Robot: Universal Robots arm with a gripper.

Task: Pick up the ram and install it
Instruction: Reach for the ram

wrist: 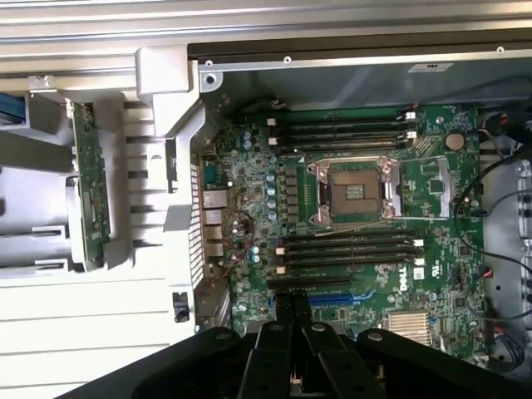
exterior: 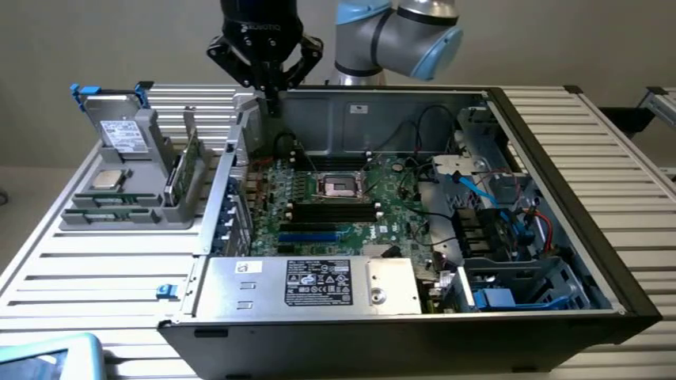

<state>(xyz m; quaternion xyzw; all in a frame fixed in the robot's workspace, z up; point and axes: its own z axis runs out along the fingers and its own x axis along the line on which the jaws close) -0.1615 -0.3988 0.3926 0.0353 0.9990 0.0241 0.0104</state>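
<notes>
Am seeing fingers (exterior: 271,95) pinched shut, gripping nothing, hovering above wall of open case (exterior: 591,261) nearest grey holder (exterior: 127,214). Ram (exterior: 185,170) standing on edge in that holder on surface (exterior: 95,269), outside case, roughly 7 o'clock from fingers in exterior view. Am judging its long axis running 9-to-3, toward case wall.

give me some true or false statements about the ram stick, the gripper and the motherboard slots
1. The long, thin green ram stick stands on edge in the grey plastic holder, outside the open black computer case. True.
2. The black gripper holds the ram stick. False: it is shut on nothing, up by the case's back wall.
3. The green motherboard's long black slots hold memory sticks. False: they are empty.
4. The small square silver processor chip lies in the holder. True.
</notes>
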